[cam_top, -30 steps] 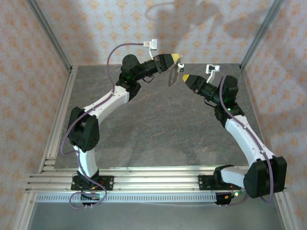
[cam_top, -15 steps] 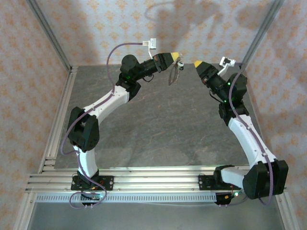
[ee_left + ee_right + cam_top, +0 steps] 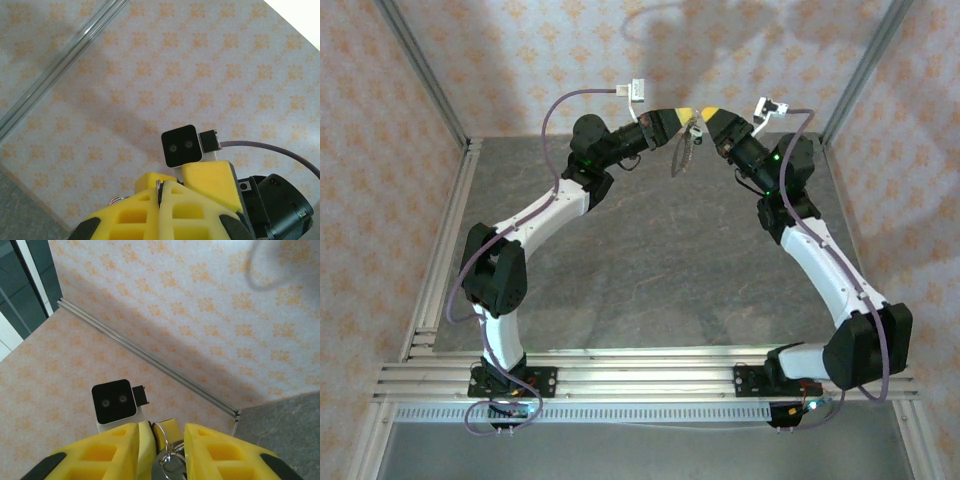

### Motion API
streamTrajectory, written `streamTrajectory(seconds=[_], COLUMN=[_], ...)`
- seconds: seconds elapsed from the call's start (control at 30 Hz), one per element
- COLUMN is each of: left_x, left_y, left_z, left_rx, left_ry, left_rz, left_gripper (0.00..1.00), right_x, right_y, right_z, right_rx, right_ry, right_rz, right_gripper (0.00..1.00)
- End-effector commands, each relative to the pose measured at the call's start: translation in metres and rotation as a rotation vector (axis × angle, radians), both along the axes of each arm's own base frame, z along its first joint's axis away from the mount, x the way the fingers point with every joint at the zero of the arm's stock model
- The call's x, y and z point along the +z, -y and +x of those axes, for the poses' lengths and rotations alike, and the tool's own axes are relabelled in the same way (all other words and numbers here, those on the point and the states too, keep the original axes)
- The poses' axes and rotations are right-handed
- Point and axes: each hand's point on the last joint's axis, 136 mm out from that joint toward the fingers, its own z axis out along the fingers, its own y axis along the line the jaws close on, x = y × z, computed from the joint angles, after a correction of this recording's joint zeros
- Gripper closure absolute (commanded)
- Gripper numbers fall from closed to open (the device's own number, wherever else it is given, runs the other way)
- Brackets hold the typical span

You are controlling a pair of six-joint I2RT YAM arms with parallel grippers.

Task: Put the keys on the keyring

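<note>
Pinching keyring (image 3: 680, 155) tight in left gripper (image 3: 160, 190), showing a thin metal edge between clamped jaws, loop and chain dangling beneath them. Straddling that loop and the left fingertips with right gripper (image 3: 161, 430), jaws standing parted.

Keyring (image 3: 163, 456) shiny thin metal; table (image 3: 650, 270) matt stone-look surf.; walls (image 3: 520, 50) matt paper.

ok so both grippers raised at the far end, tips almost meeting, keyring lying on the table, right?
No. The keyring isn't on the table; it hangs in the air from the shut left gripper, per the top external view. The rest holds: right gripper raised too, tips almost meeting.
</note>
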Motion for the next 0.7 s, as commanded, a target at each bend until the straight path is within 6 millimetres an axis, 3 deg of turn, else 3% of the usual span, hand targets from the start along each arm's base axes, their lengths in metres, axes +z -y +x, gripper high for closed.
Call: streamTrajectory(seconds=[0.0, 0.47, 0.67], left_x=[0.024, 0.022, 0.021], left_y=[-0.005, -0.004, -0.004], left_z=[-0.009, -0.008, -0.007], left_rx=[0.000, -0.002, -0.001], left_ry=[0.072, 0.069, 0.066], left_rz=[-0.050, -0.049, -0.047], left_gripper=[1.00, 1.00, 1.00], right_x=[0.028, 0.027, 0.031], right_y=[-0.002, -0.016, -0.018], right_z=[-0.003, -0.001, -0.007], right_rx=[0.000, 0.042, 0.053], right_ry=[0.082, 0.088, 0.111], right_rz=[0.019, 0.009, 0.004], right_gripper=[0.73, 0.76, 0.73])
